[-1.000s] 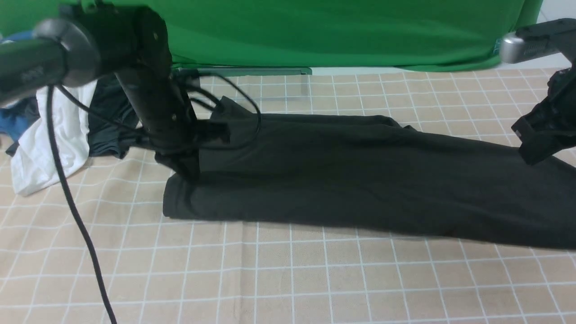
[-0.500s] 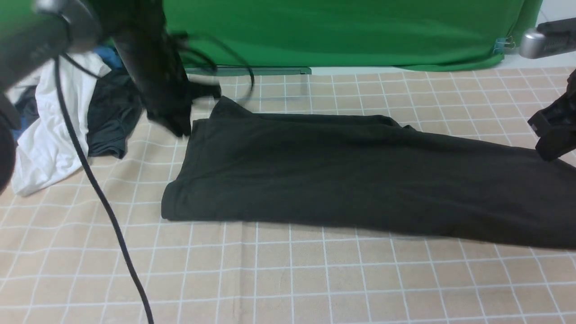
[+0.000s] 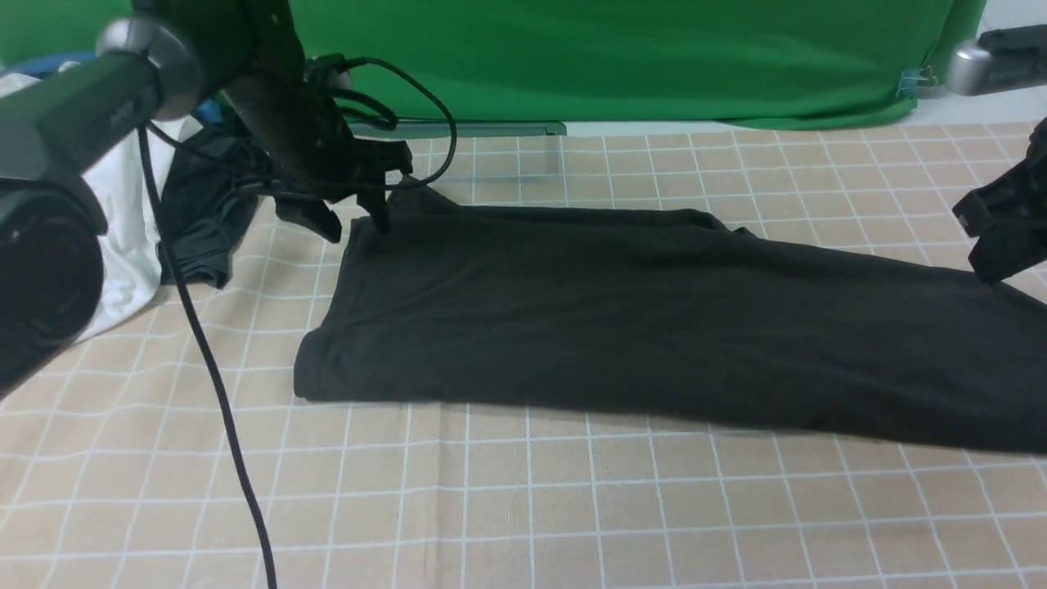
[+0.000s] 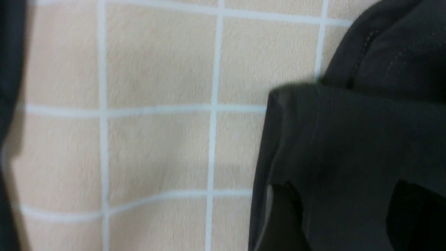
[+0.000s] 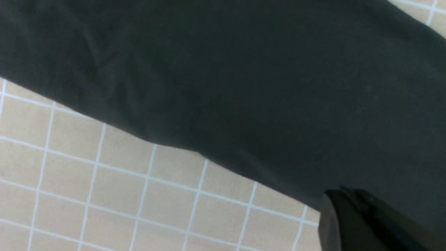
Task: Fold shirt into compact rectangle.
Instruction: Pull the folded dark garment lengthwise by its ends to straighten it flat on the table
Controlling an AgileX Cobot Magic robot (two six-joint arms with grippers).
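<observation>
The black shirt [image 3: 654,319] lies as one long folded band across the checked cloth, from left of centre out past the right edge. My left gripper [image 3: 356,222] hovers over its far left corner, open, with nothing between the fingers. In the left wrist view the shirt corner [image 4: 348,139] with its stitched hem lies under the spread left gripper [image 4: 348,212]. My right gripper [image 3: 986,262] hangs shut high above the band at the right. In the right wrist view the right gripper [image 5: 345,209] has its fingers pressed together beside the shirt [image 5: 244,69], holding nothing.
A white garment [image 3: 123,237] and a smaller dark grey garment [image 3: 204,221] are heaped at the far left. A black cable [image 3: 213,393] hangs down across the front left. A green backdrop [image 3: 613,57] closes the far side. Checked tablecloth [image 3: 572,507] covers the table.
My left gripper let go of the shirt's left end, moved toward the far corner and opened. The right gripper stayed shut.
</observation>
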